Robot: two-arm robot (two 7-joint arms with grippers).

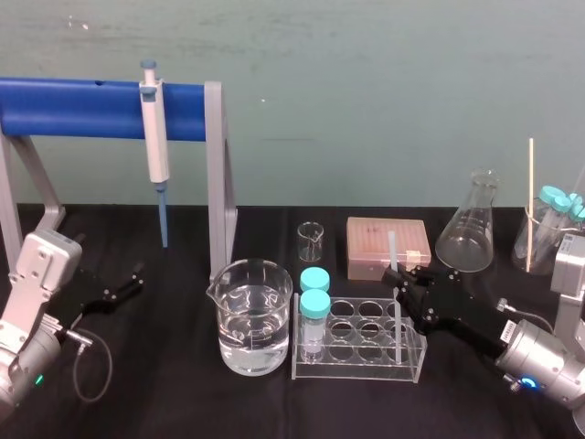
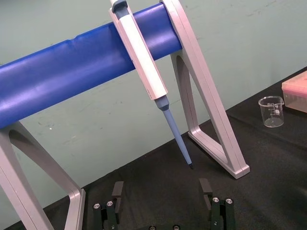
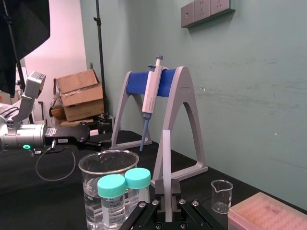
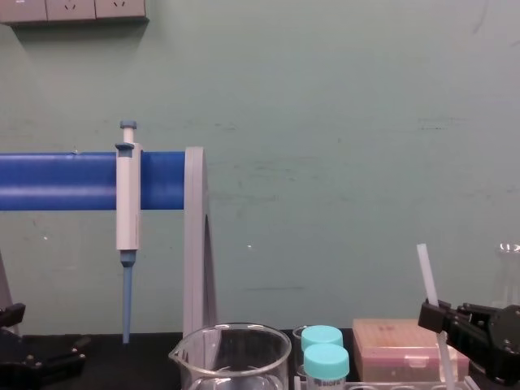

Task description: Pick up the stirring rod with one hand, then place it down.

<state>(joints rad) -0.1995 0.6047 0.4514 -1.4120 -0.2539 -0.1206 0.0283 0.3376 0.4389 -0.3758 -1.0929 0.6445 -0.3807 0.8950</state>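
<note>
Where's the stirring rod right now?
Head view, robot's right: the stirring rod stands upright at the rack's right end, held by the right gripper.

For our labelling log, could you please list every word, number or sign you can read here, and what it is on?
No text reads clearly.
Printed scale on the large beaker: too blurred.
Label on the capped vial: too small.
Markings on the small beaker: too blurred.

Translucent white stirring rod (image 1: 393,247), black right claw (image 1: 397,277)
</note>
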